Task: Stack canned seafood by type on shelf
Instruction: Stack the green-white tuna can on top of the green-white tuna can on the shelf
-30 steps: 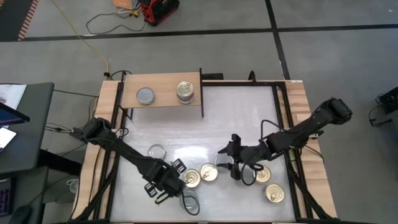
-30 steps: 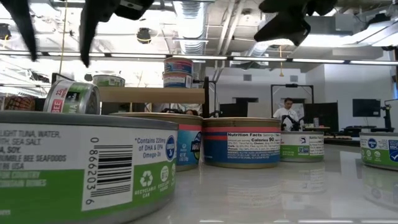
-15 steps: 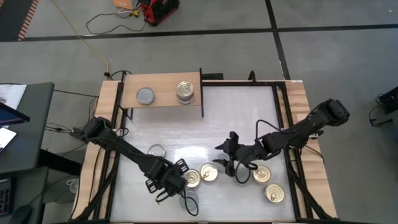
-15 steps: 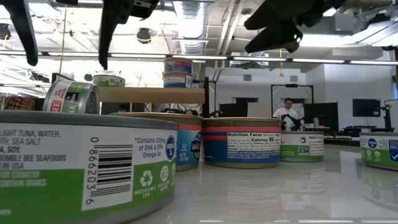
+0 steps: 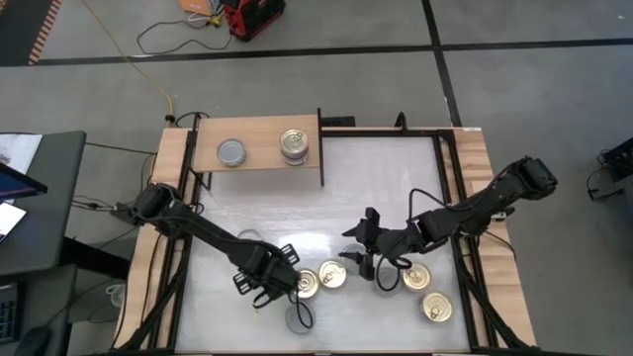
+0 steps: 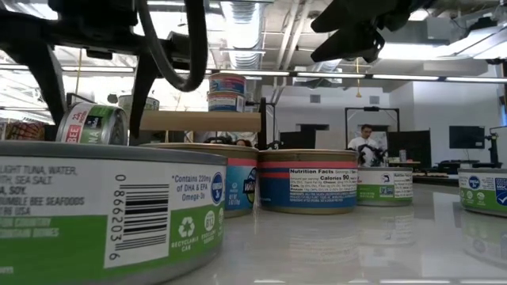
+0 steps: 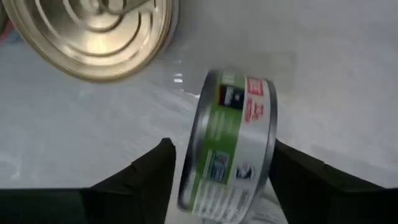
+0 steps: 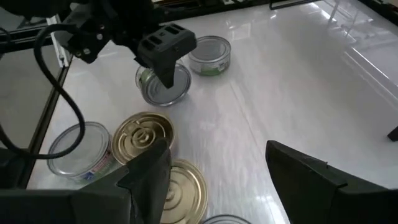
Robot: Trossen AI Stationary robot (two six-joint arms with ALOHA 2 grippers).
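At the table's rear left stands the shelf (image 5: 259, 158). The high view shows a silver-lidded tin (image 5: 230, 151) and one gold lid (image 5: 294, 144) on it. Only the low view reveals that the gold lid tops a stack of two tins (image 6: 226, 92).

Forward of it, the left gripper (image 7: 224, 155) covers its target from above. The left wrist view shows what the high view hides: a tilted tin (image 7: 231, 127), green-labelled and up on its edge, between jaws that stand apart on either side. Whether the pads touch it cannot be told.

Just right of that gripper lie two gold-lidded tins (image 5: 307, 284) (image 5: 332, 274), touching. In the low view the nearest tin (image 6: 87, 210) is cut off at the frame's left and bottom.

Farther right, the right gripper (image 8: 217, 149) hovers over the table (image 5: 396, 188) with jaws apart and nothing between them. Two more gold tins (image 5: 415, 277) (image 5: 436, 309) lie beyond it, the first partly under the arm.
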